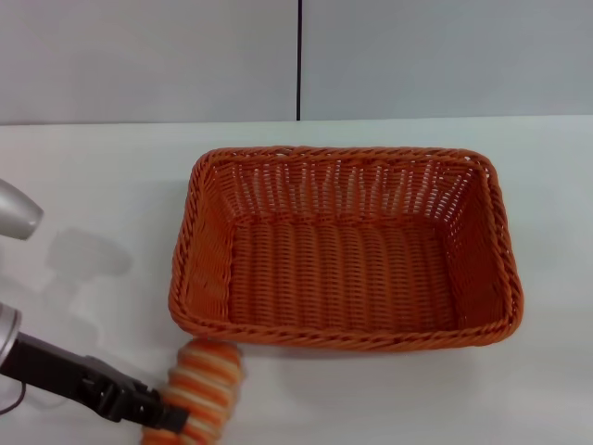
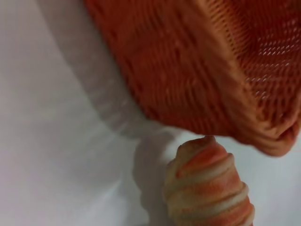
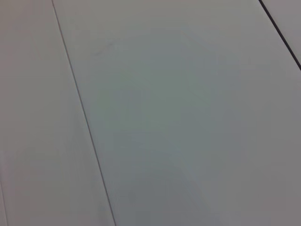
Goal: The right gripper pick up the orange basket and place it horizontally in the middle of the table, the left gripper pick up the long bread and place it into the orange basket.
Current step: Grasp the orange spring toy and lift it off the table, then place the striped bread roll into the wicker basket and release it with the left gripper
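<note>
The orange basket [image 1: 345, 337] lies lengthwise across the middle of the white table [image 1: 93, 185], and nothing is in it. My left gripper [image 1: 180, 421] is at the near left, closing on the long bread [image 1: 209, 378]. The striped loaf points up toward the basket's front-left corner, its far tip at the rim. The left wrist view shows the same long bread [image 2: 207, 188] just below the orange basket's [image 2: 188, 70] woven wall, casting a shadow on the table [image 2: 56, 141]. The right gripper is out of view.
A grey panelled wall [image 1: 417, 56] with a dark vertical seam meets the table's far edge. The right wrist view shows only the grey wall panels [image 3: 188, 117]. Bare tabletop lies left of the basket and along the front.
</note>
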Tool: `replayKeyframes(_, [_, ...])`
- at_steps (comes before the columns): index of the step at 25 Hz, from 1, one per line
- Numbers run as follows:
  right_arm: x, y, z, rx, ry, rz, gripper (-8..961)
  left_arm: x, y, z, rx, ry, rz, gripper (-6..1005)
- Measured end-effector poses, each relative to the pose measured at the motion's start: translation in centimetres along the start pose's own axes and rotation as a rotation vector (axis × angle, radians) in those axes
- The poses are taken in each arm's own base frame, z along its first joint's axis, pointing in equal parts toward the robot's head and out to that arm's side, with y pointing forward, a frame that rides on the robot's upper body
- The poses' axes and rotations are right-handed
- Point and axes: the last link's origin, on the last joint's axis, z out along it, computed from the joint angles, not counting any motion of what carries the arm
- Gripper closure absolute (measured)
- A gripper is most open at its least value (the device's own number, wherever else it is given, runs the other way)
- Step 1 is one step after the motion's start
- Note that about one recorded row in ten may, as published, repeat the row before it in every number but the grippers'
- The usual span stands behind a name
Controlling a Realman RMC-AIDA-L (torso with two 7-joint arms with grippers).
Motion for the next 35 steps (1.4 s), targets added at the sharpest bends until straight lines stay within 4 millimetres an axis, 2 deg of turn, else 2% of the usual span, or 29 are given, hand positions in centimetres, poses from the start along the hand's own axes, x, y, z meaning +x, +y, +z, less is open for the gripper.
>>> replayKeyframes(12, [0.3,-0.4,-0.4,0.012,0.011,0.024,285,0.0,0.1,-0.9,-0.006,0.017,0.017,613])
replayKeyframes(17, [0.4,-0.5,-0.3,0.012,0.010,0.027,285,-0.2,-0.6,-2.7,0.097,-0.021,0.025,656])
replayKeyframes(18, [0.4,-0.5,-0.3,0.011,0.010,0.026,285,-0.3,-0.6,-4.0,0.131,-0.062,0.049,665])
replayKeyframes(23, [0.4,-0.5,-0.1,0.007,0.012,0.020,285,-0.4,-0.9,-5.9,0.173,-0.138,0.075,733])
replayKeyframes(25, [0.4,-0.5,0.0,0.003,0.013,0.021,285,-0.1,-1.0,-7.1,0.213,-0.119,0.076,752])
replayKeyframes(28, [0.4,-0.5,0.0,0.001,0.013,0.021,285,-0.1,-1.0,-7.1,0.213,-0.119,0.076,763])
replayKeyframes(30, [0.4,-0.5,0.2,-0.003,0.013,0.021,285,1.5,-0.8,-9.7,0.270,-0.023,0.068,771])
replayKeyframes(35, [0.4,-0.5,0.8,-0.018,0.011,0.022,285,2.0,-0.8,-10.2,0.279,-0.013,0.058,777])
